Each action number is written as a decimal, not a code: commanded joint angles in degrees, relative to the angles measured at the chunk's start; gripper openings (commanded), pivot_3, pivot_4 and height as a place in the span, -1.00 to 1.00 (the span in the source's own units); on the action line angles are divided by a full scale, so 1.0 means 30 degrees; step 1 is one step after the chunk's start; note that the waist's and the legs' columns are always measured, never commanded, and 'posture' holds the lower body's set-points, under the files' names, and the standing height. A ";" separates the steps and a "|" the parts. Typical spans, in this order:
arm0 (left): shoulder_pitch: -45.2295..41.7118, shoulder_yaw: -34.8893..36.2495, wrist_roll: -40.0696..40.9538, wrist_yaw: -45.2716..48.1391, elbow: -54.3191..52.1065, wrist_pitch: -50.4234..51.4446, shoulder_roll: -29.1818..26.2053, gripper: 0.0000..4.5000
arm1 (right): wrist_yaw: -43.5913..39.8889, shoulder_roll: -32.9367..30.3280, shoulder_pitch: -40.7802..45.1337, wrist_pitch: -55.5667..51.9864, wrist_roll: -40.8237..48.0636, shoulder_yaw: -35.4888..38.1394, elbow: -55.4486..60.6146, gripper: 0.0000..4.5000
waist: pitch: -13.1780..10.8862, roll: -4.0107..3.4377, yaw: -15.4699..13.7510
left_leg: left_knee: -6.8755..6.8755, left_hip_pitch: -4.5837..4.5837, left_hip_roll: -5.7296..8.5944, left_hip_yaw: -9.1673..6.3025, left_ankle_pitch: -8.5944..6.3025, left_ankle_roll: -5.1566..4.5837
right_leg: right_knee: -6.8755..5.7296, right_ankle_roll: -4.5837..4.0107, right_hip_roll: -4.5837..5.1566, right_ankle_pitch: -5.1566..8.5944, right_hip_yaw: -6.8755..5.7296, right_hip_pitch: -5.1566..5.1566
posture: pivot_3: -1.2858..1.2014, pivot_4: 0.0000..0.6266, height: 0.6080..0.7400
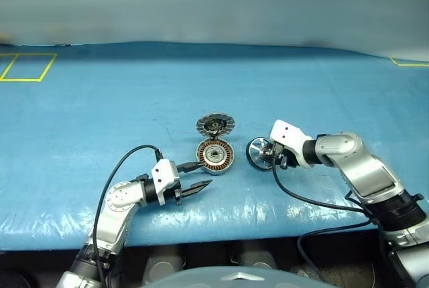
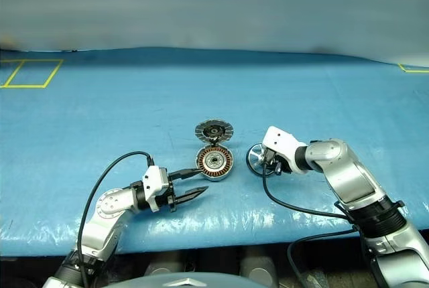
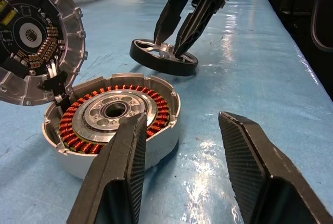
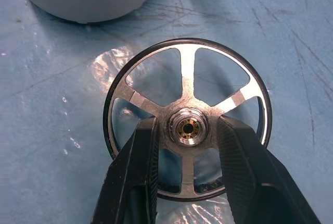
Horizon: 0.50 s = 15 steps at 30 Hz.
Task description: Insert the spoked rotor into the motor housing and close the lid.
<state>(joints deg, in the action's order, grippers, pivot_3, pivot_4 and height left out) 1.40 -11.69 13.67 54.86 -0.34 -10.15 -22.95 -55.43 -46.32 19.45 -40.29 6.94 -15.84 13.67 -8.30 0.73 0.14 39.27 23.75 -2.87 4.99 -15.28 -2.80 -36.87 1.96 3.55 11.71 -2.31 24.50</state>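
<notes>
While right fingers pinch its hub, spoked rotor hangs.

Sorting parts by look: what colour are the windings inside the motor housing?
Copper-orange windings ring the motor housing, clearest in the left wrist view.

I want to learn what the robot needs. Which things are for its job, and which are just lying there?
For the job:
- silver wheel, pinched at its hub by the right gripper
- round case with copper coils, open
- lid, standing up

Just there:
- blue cover
- yellow tape
- left gripper, open, empty
</notes>
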 commanded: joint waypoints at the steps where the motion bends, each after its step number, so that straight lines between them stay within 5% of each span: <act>1: 0.0229 0.0690 0.0350 -0.0314 -0.0738 -0.0148 -0.0300 0.03 | -0.0894 -0.0189 0.0051 0.0158 0.1410 0.1105 0.2034 -0.42 | -0.0012 -0.0017 0.0014 | -0.0001 0.0008 0.0000 0.0002 0.0000 0.0000 | -0.0001 0.0000 0.0000 0.0000 0.0000 0.0008 | 0.03 -0.52 1.00; 8: 0.1299 0.1280 0.0380 -0.1124 -0.0627 -0.0453 -0.0129 0.03 | -0.0419 0.0851 -0.0781 -0.0070 0.4165 0.2810 0.5319 -0.42 | -0.0016 -0.0019 0.0001 | -0.0006 0.0016 0.0000 -0.0008 -0.0004 0.0000 | 0.0008 -0.0001 0.0007 0.0001 -0.0007 0.0009 | 0.03 -0.52 1.00; 15: 0.2046 0.1369 0.0641 -0.1763 -0.1292 -0.0180 0.0014 0.03 | 0.1800 0.2992 -0.1167 0.0349 0.3519 0.1392 0.4968 -0.42 | -0.0019 -0.0022 -0.0018 | 0.0000 0.0015 0.0003 -0.0004 -0.0002 0.0002 | 0.0009 -0.0002 0.0030 0.0002 -0.0016 0.0018 | 0.03 -0.52 1.00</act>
<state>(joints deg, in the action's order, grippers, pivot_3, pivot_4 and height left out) 7.64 -8.27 14.70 50.06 -0.72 -10.43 -23.35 -52.09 -38.46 14.54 -41.23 18.91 -11.08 29.31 -8.35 0.66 0.09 39.29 23.79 -2.87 4.97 -15.28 -2.79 -36.85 1.96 3.64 11.72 -2.38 24.57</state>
